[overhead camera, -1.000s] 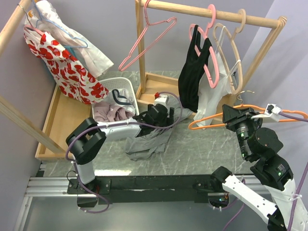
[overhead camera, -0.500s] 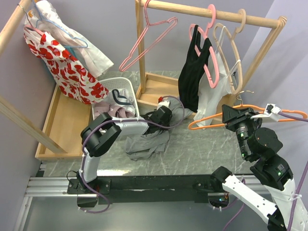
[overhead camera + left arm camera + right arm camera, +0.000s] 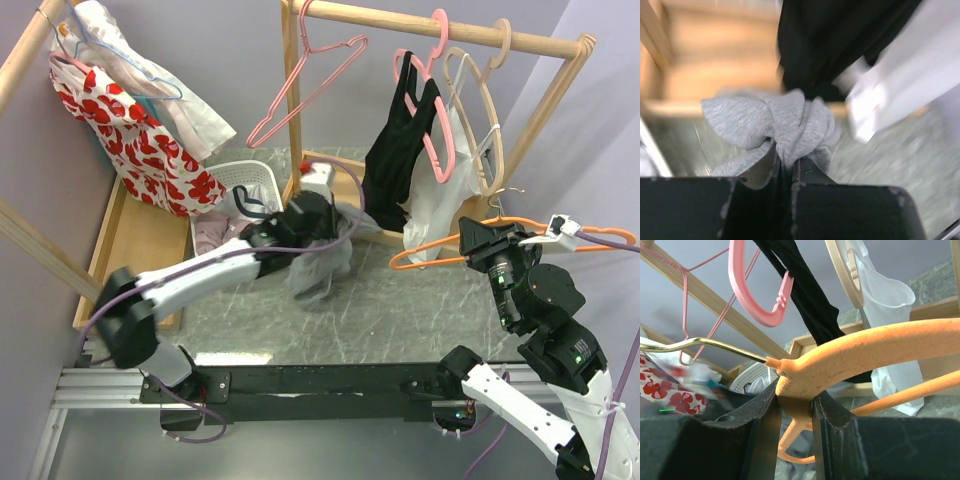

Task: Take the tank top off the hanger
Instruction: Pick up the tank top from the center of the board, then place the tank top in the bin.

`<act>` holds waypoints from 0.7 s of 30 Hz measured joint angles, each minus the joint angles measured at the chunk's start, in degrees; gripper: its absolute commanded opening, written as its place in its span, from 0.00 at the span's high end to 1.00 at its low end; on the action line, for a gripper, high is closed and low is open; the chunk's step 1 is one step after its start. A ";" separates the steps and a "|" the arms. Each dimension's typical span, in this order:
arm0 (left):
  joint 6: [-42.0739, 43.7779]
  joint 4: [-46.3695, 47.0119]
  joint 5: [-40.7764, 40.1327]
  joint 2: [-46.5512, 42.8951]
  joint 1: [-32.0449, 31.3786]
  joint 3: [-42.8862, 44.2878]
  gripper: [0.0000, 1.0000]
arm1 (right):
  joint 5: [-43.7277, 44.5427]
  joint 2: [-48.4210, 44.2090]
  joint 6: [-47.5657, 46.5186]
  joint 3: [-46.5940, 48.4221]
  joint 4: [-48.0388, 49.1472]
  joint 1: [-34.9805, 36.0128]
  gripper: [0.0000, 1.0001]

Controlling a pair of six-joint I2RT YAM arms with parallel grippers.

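The grey tank top [image 3: 320, 268] hangs bunched from my left gripper [image 3: 333, 228], lifted off the marble table in front of the wooden rack. In the left wrist view the jaws stand shut on a fold of the tank top [image 3: 785, 120], which spills over my left gripper [image 3: 787, 165]. Off to the right, the orange hanger [image 3: 438, 250] is bare and held level in the air. My right gripper [image 3: 480, 242] is shut on its neck; the right wrist view shows the hanger [image 3: 865, 355] pinched in my right gripper [image 3: 795, 400].
A white basket [image 3: 252, 182] with clothes stands behind the left arm. On the wooden rack [image 3: 400, 20] hang a black top [image 3: 395, 165] and a white garment [image 3: 445, 195], close behind the lifted tank top. A red floral dress [image 3: 135, 140] hangs at the left.
My left gripper has shut on the grey tank top and raised it off the table, where it lay spread a second ago. The right arm and hanger have not moved.
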 measured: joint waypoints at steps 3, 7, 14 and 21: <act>2.21 0.00 -2.62 -6.60 0.02 2.21 0.99 | -0.15 0.17 0.00 -0.02 0.39 0.00 0.89; 5.40 0.55 -6.01 -13.44 0.09 4.15 0.99 | -0.44 0.68 0.00 -0.15 0.98 0.00 0.89; 11.21 -0.61 -14.62 -18.36 0.83 5.90 0.99 | -1.70 1.70 0.35 -0.44 2.29 0.00 0.89; 12.50 -3.89 -20.20 -20.96 8.11 3.98 0.99 | -2.19 2.60 0.42 -0.46 2.78 0.00 0.89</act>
